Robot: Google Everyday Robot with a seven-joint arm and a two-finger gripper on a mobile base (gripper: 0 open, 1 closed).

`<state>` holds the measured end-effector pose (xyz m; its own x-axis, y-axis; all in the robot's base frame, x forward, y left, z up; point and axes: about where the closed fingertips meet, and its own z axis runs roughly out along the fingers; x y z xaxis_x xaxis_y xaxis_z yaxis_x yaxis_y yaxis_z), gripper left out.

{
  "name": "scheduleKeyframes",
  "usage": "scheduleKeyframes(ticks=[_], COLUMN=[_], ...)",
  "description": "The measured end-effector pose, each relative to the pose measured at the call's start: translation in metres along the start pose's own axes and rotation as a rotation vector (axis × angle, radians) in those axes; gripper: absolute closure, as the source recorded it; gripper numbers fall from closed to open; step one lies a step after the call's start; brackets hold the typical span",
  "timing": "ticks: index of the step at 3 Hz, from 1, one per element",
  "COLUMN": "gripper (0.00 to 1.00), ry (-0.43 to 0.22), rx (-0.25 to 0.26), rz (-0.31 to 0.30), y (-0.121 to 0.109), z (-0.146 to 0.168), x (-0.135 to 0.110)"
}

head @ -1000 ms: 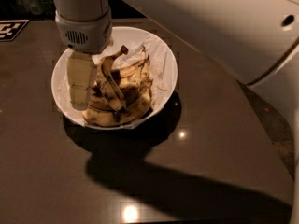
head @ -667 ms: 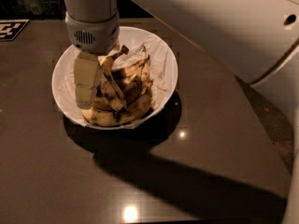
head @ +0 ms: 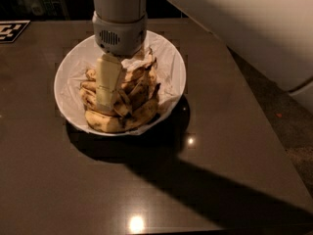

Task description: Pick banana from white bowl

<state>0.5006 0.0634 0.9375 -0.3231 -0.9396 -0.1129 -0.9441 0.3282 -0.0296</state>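
The white bowl (head: 65, 70) stands on the dark table at the upper left, lined with a thin white sheet (head: 168, 75). It holds a pile of several spotted, overripe bananas. A long curved banana (head: 124, 122) lies along the front of the pile; its stem and sticker do not show. My gripper (head: 110, 98) comes straight down from above over the middle-left of the pile, its cream part above the bananas. The grey wrist housing (head: 120, 35) hides the back of the bowl.
The dark brown table (head: 146, 190) reflects lamp spots. A black-and-white marker tag (head: 11, 31) lies at its far left corner. The table's right edge runs diagonally, with floor (head: 288, 131) beyond. My white arm (head: 244, 28) spans the upper right.
My gripper has shifted a little to the right over the bowl, from its left side toward the middle of the banana pile. The bananas have not visibly moved.
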Motion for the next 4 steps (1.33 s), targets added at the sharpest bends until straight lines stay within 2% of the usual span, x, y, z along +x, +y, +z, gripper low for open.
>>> scheduleKeyframes(ticks=[1,3,4], gripper=[0.13,0.15,0.3], ry=[0.004,-0.006,-0.01], rx=[-0.002,0.005,0.004], rz=[0.012,-0.021,-0.037], y=[0.005,0.018,0.026], z=[-0.002,-0.011,-0.013], x=[0.004,-0.006,-0.017])
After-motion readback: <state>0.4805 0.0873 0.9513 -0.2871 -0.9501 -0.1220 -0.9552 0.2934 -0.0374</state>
